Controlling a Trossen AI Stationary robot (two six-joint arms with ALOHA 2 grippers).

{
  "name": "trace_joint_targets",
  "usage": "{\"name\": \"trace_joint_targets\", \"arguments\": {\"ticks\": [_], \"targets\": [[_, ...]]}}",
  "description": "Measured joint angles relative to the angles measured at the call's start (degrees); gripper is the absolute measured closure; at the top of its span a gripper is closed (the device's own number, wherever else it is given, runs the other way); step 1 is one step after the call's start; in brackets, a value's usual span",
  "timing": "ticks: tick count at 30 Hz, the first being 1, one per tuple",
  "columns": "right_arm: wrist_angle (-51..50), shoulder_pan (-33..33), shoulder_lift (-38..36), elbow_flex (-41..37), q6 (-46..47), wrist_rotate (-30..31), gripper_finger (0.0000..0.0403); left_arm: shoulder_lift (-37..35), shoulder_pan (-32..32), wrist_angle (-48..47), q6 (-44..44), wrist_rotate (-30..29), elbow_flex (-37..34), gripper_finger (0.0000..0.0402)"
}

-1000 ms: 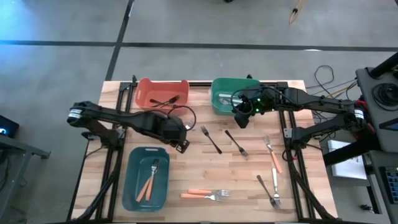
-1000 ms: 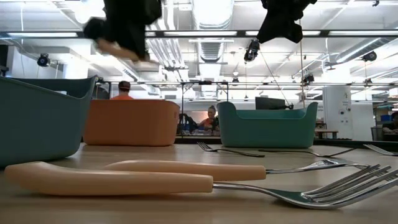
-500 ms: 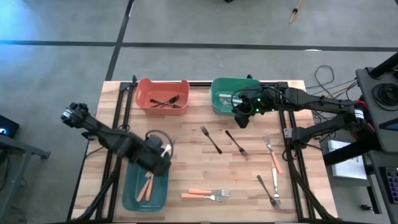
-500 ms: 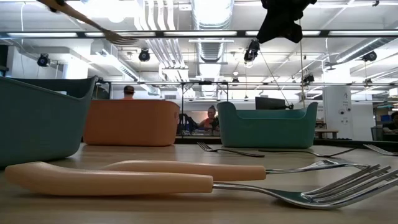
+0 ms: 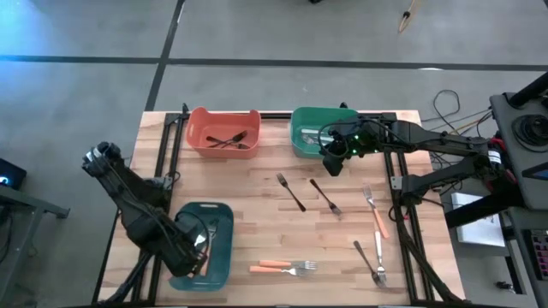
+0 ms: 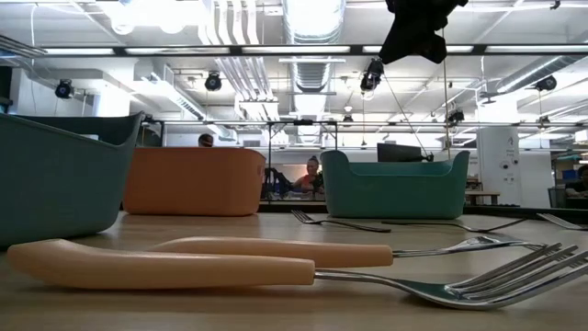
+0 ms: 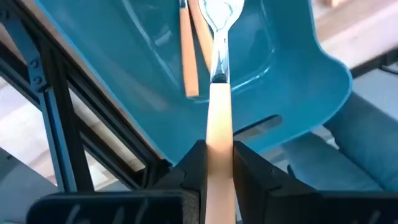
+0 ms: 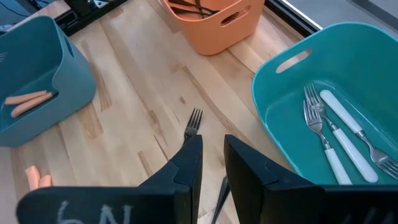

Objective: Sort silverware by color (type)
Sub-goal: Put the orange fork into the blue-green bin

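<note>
One orange-handled fork [image 7: 217, 149] clamped by left gripper [image 7: 217, 163], over blue bin [image 7: 298, 74] (two inside)

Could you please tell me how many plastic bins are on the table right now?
3: an orange bin and a green bin side by side along the far edge, and a blue bin at the near left.

blue bin [image 5: 224, 263] near-left | orange bin [image 5: 199, 125] far-left | green bin [image 5: 301, 137] far-centre | wooden table [image 5: 257, 222]
</note>
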Motion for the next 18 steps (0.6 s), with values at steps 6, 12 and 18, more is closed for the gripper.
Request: {"name": "trace_joint_targets", "arguments": {"ticks": [6,12,18], "targets": [[0.00,0.00,0.01,0.00,0.00,0.00,0.0344,0.00,0.53,0.76,-3.54,1.27,-3.41,0.0365],[0.00,0.00,0.01,0.00,0.00,0.00,0.0344,0.02,1.22,6.31,-5.85,2.32,-8.49,0.0365],[0.00,0.00,0.00,0.00,-0.46,0.00,0.0344,0.02,2.34,11.32,-7.97,2.38,-13.42,0.0365]]}}
